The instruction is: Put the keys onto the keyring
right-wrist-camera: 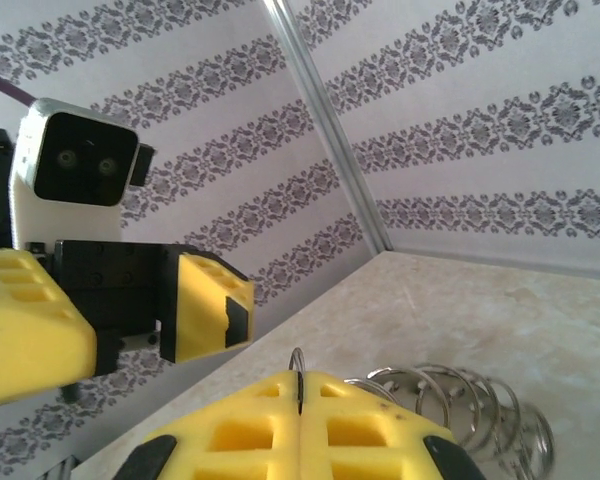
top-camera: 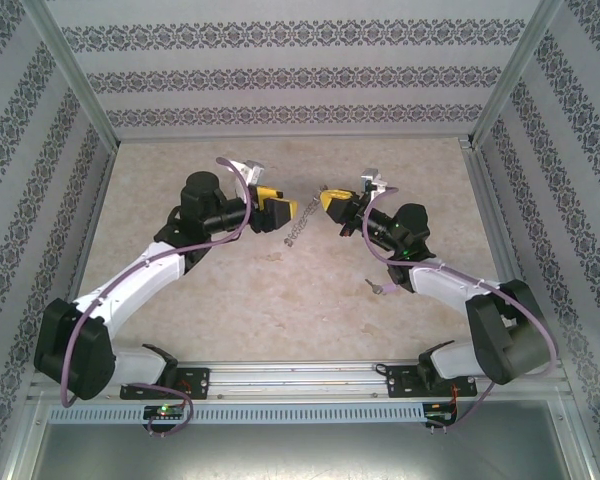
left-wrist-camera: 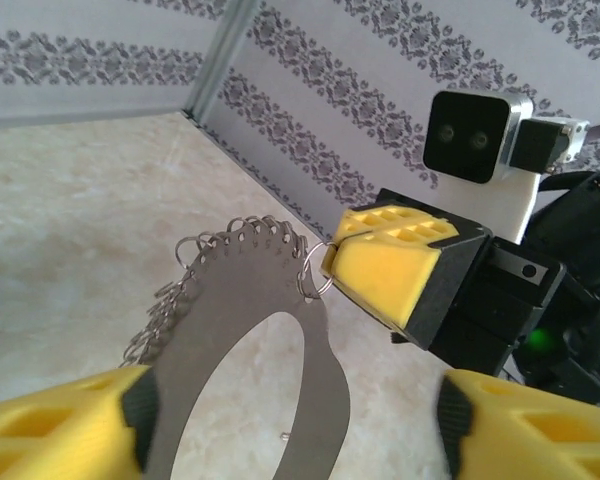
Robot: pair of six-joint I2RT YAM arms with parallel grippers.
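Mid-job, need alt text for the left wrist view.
The right claw, shut, pinches a small ring on the edge of the flat grey oval keyring, which sits between the left claw's wide-apart yellow fingers. Beige table and patterned walls lie behind.

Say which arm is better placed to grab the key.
Probably left: left gripper stands open, right gripper is shut on the keyring, though the key lies nearer the right arm.

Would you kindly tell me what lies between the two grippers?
The keyring lies between the left gripper and the right gripper, as the top external view shows.
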